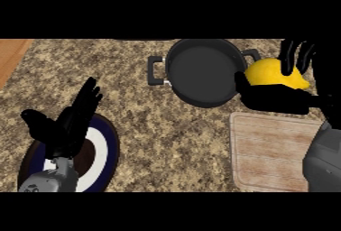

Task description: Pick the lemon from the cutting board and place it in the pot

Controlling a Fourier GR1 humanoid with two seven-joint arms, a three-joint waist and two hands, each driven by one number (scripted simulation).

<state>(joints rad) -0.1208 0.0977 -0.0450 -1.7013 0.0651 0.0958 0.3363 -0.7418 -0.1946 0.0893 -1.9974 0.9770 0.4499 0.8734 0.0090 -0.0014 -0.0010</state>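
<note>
The speckled worktop (173, 140) carries a wooden cutting board (273, 153) near right, a dark pot (203, 72) at the far middle, and a blue-rimmed plate (100, 149) near left. The right hand (276, 97) curls its fingers round the lemon (269, 72), seemingly lifted just right of the pot. The left hand (66, 126) rests open over the plate, fingers released

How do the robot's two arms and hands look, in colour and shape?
Both forearms are grey and smooth, rounded like tubes. The left hand and the right hand are plain black, each with slim fingers and a thumb. No cables or sleeves show.
</note>
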